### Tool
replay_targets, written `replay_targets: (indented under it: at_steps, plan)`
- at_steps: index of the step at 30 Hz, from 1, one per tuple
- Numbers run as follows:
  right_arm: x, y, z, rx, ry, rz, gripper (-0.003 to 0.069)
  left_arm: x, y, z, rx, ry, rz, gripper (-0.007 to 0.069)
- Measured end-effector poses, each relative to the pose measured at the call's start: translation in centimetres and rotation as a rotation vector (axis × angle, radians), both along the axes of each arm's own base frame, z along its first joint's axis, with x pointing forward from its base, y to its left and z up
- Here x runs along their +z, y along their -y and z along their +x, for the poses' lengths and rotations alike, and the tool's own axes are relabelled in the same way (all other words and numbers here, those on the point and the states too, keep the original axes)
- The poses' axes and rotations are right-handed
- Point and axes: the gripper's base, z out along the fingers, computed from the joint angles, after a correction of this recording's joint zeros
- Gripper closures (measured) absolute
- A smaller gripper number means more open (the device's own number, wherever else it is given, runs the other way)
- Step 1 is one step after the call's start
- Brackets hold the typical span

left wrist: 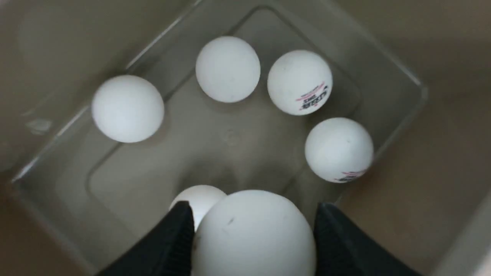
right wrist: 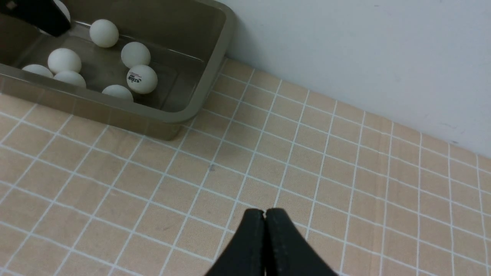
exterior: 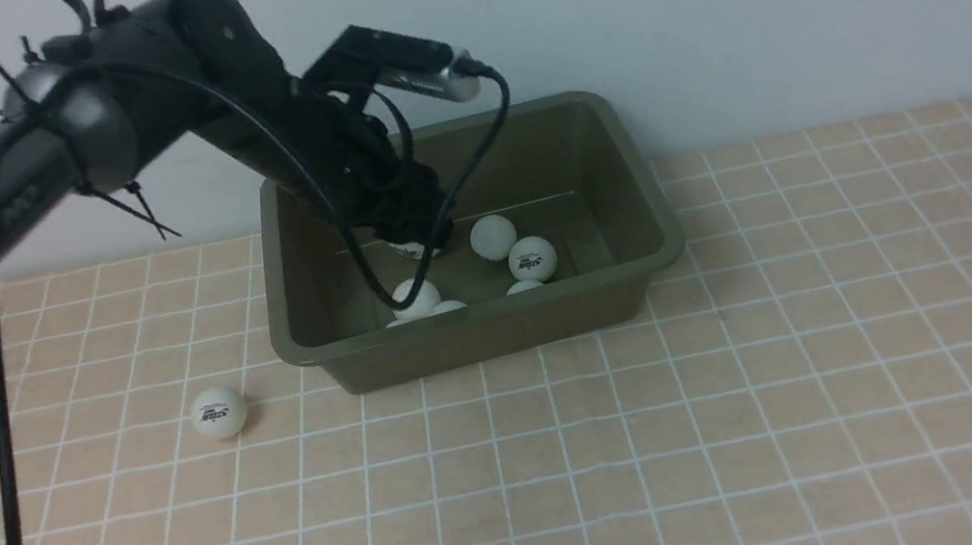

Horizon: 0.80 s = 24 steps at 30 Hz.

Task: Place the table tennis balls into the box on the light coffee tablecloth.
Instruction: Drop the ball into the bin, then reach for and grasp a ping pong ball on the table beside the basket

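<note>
One table tennis ball (exterior: 219, 412) lies alone on the light coffee tablecloth (exterior: 578, 482), off the box's left near corner and clear of its wall.

The left arm reaches down into the box (exterior: 644, 189) from the left. The left gripper (left wrist: 251, 234) is inside the box, above its floor, with its jaws parted to about a ball's width — a white ball (left wrist: 255, 230) sits between the two black fingers (left wrist: 168, 245). Whether the fingers press on that ball or merely flank it cannot be told from the wrist view.

Below the gripper, loose balls rest on the box floor: one apart near the far wall (left wrist: 127, 108), three close together in a curved row (left wrist: 299, 82), and one partly hidden beneath the held ball (left wrist: 197, 199).

The box stands on the cloth close to the back wall, open at the top.

Right of the box, the cloth is bare grid. The right gripper (right wrist: 264, 214) hangs above the cloth well to the right of the box — jaws pressed together tip to tip, holding nothing.
</note>
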Motion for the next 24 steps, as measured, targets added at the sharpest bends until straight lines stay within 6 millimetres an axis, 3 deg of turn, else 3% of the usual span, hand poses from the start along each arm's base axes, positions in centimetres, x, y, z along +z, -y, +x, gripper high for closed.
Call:
replay_targets:
  at_steps: [4,9,14,18,24]
  plan:
    - [0.0,0.0,0.0,0.0,0.0,0.0,0.0677,-1.3,0.0,0.4,0.006,-0.014,0.014,0.0213]
    - [0.0,0.0,0.0,0.0,0.0,0.0,0.0677,-0.4,0.1,0.5,0.006,-0.005,0.01,0.0146]
    - [0.0,0.0,0.0,0.0,0.0,0.0,0.0677,4.2,-0.9,-0.3,-0.042,-0.033,0.049,0.0159]
    - [0.0,0.0,0.0,0.0,0.0,0.0,0.0677,7.8,-4.1,-1.3,0.005,-0.039,0.129,0.0194]
    - [0.0,0.0,0.0,0.0,0.0,0.0,0.0677,8.9,-10.9,-1.0,0.261,-0.076,0.138,0.0201]
